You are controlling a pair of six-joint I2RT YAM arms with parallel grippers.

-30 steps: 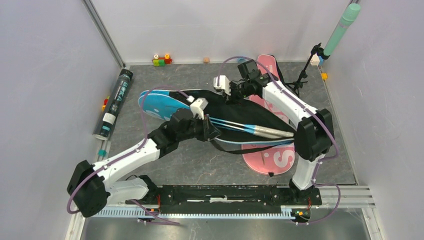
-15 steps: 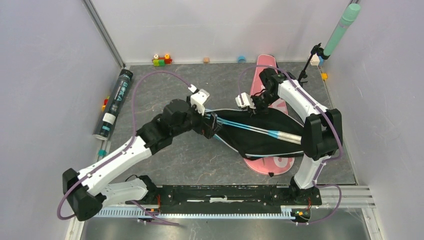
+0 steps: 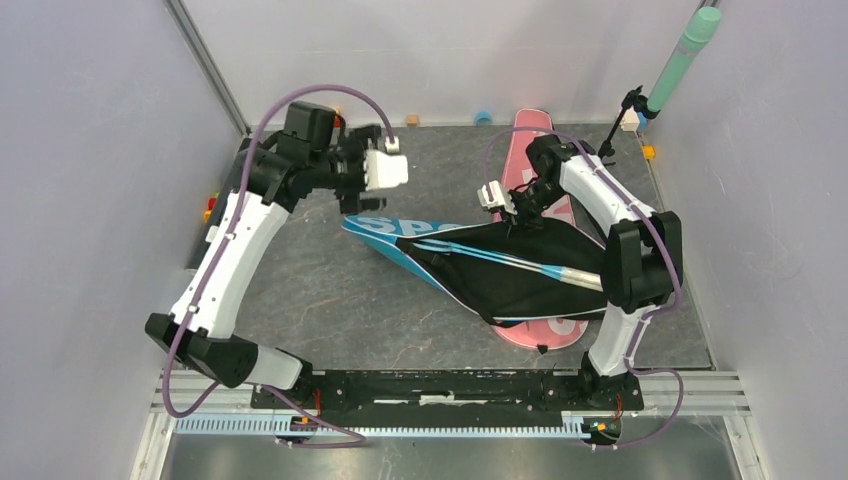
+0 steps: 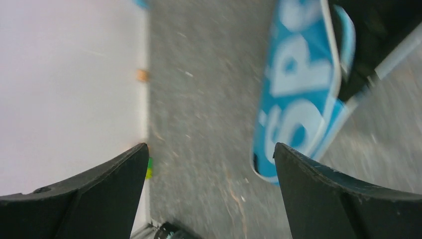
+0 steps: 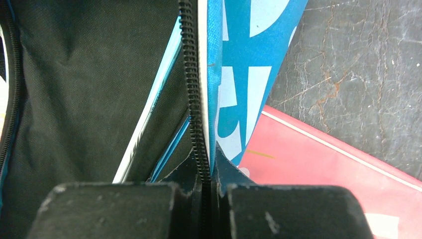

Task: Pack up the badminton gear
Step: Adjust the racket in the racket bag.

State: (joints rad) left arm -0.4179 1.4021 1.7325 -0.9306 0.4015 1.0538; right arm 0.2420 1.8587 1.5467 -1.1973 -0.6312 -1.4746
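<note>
The blue bag [image 3: 400,228] is lying in the middle of the table [image 3: 330,290], its long axis running from far left to near right, partly over the pink bag [image 3: 527,140]. Its zipper edge is being pinched on the far side by the right gripper [image 5: 203,185], jaws pressed tight on the fabric. The left gripper [image 4: 210,149] is being held spread wide and empty, high up just beyond the bag's blue end. The mouth is gaping black, racket shafts [image 3: 500,258] showing inside; the right arm is judged nearer for closing.

Small blocks [image 3: 411,119] and a black tripod [image 3: 629,101] sit by the far wall.
</note>
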